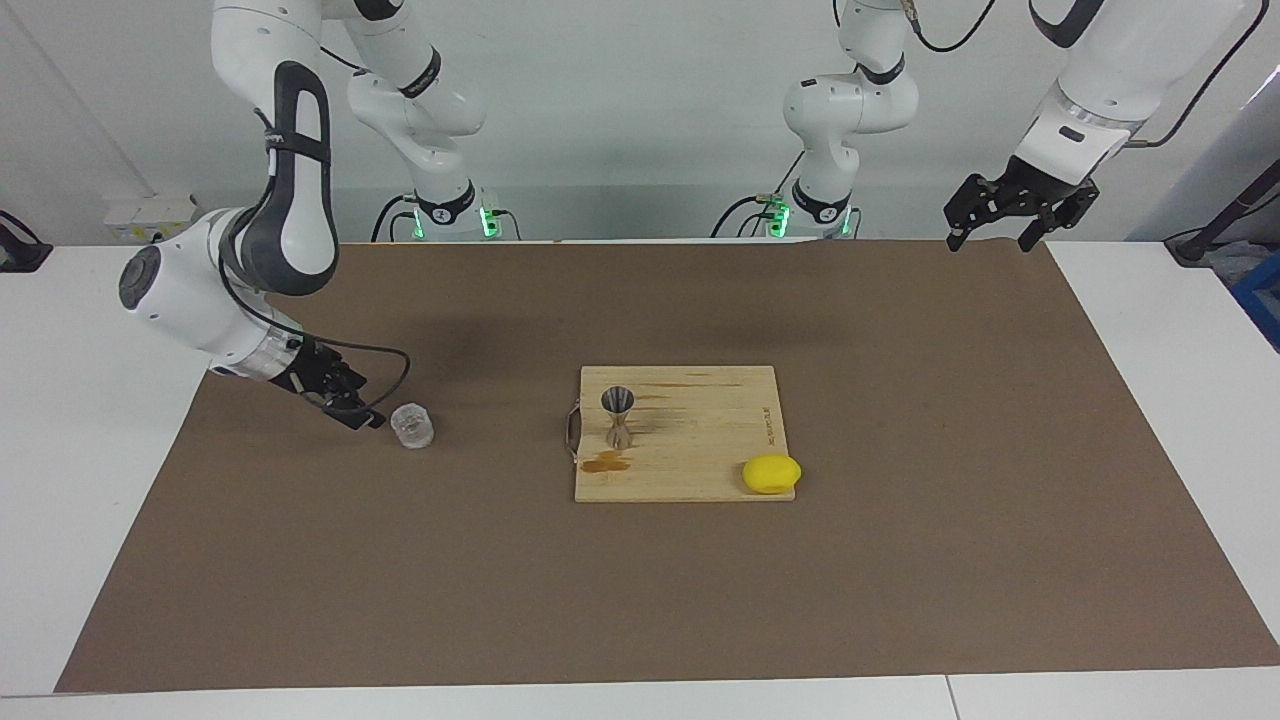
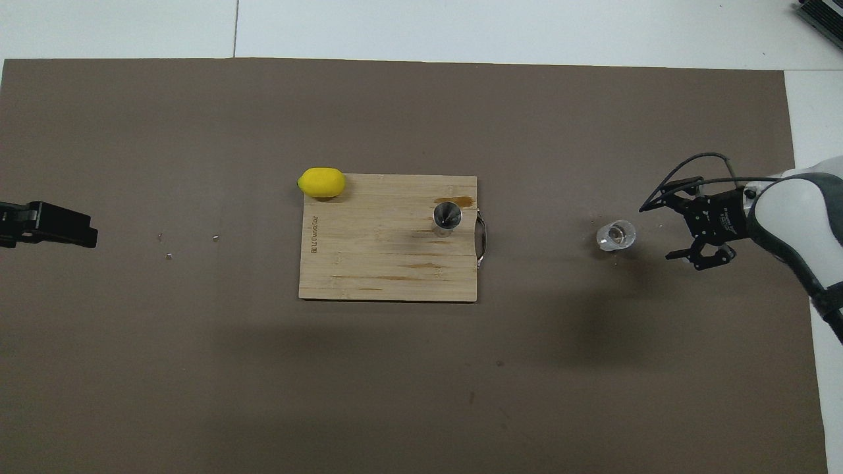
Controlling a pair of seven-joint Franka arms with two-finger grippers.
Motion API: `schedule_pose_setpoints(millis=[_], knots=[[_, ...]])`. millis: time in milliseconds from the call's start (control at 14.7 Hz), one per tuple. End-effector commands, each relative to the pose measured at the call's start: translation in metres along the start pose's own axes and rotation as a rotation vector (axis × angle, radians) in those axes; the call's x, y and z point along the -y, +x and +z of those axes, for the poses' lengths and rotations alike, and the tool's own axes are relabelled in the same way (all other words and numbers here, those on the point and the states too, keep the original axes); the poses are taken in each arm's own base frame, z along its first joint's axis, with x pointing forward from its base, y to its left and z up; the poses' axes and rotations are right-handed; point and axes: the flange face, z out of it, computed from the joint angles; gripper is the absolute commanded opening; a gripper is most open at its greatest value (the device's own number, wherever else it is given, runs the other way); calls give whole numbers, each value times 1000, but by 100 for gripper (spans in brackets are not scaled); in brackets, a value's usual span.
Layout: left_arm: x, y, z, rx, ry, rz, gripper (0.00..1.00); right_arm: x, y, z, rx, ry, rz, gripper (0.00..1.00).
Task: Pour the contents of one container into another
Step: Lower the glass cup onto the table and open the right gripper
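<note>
In the facing view your right gripper [image 1: 352, 408] hangs at centre-left of the frame, jaws spread wide and empty, just beside the glass tumbler [image 1: 412, 426] but apart from it. The tumbler stands upright on the brown mat [image 1: 900, 560]. The steel jigger [image 1: 618, 417] stands upright at frame centre on the wooden cutting board [image 1: 700, 440], near its handle edge, with a lemon [image 1: 771, 473] at the board's lower right corner. Your left gripper [image 1: 1000, 226] waits at upper right, jaws open, holding nothing.

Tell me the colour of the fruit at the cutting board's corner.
Bright yellow lemon; clearest in the overhead view.
</note>
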Motion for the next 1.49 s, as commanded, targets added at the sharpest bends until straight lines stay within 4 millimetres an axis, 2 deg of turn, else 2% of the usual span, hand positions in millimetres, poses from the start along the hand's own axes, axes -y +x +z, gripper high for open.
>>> schedule_pose_setpoints(millis=[0, 272, 407, 543, 747, 1086, 1290, 1426], knots=[[1, -9, 0, -1, -1, -13, 100, 19, -31, 1, -65, -118, -189, 100], [1, -9, 0, -1, -1, -13, 100, 50, -77, 3, -116, -231, -344, 100], [1, -9, 0, -1, -1, -13, 100, 59, -96, -8, -135, -240, -383, 100], [1, -9, 0, -1, -1, -13, 100, 64, -109, -34, -174, -209, -414, 100], [1, -9, 0, -1, -1, -13, 100, 60, -131, -84, -220, -190, -501, 100], [1, -9, 0, -1, -1, -13, 100, 72, -142, -171, -295, -248, -572, 100], [1, -9, 0, -1, -1, -13, 100, 74, -150, -214, -311, -238, -561, 100], [1, -9, 0, -1, -1, -13, 100, 71, -155, -230, -313, -236, -554, 100]])
